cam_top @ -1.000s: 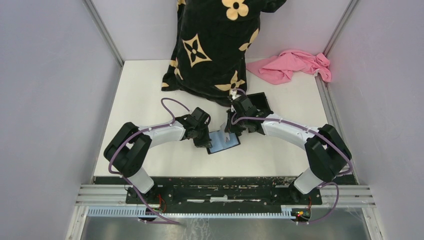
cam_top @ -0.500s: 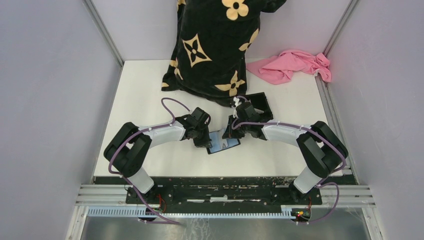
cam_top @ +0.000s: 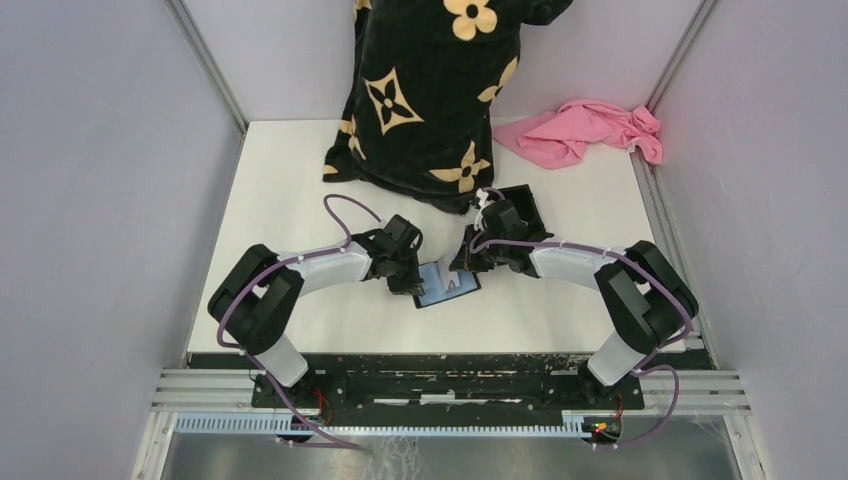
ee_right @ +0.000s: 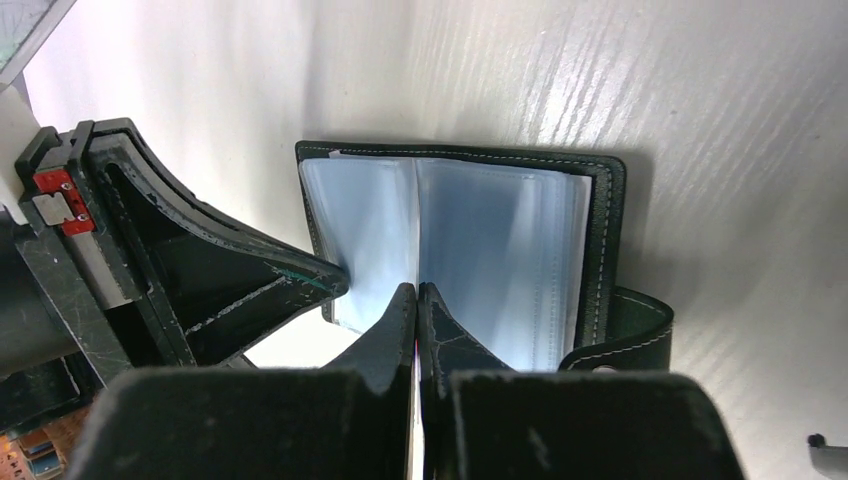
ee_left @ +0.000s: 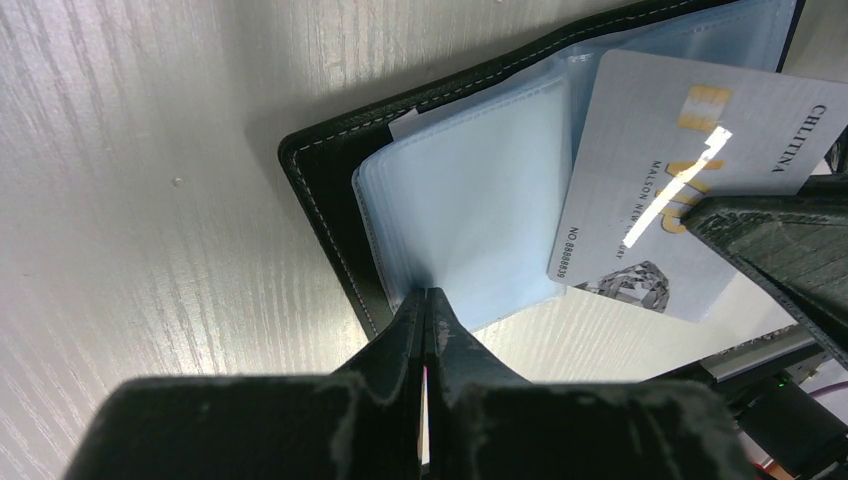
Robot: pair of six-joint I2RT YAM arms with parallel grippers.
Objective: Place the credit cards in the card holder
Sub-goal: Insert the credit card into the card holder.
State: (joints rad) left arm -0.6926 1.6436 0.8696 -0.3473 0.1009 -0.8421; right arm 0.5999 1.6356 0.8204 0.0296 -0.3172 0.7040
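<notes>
The card holder (cam_top: pixel 447 290) lies open on the white table between both arms, its black cover (ee_left: pixel 320 210) framing clear bluish sleeves (ee_right: pixel 500 240). My left gripper (ee_left: pixel 428 293) is shut with its tips on the near edge of the left sleeves, and in the top view the left gripper (cam_top: pixel 411 281) sits at the holder's left side. A whitish-grey credit card (ee_left: pixel 650 160) hangs slanted over the holder's right half. My right gripper (ee_right: pixel 417 287) is shut on its right edge, and one right finger (ee_left: pixel 770 235) overlaps it. In the right wrist view the card is edge-on.
A black shallow tray (cam_top: pixel 524 201) sits just behind the right wrist. A black fabric with beige flowers (cam_top: pixel 430 90) hangs over the table's far middle. A pink cloth (cam_top: pixel 585 130) lies at the far right. Grey walls close in both sides.
The right wrist has swung a little to the right and its elbow has pulled in, lowering the card over the holder. The left arm and the holder have stayed put.
</notes>
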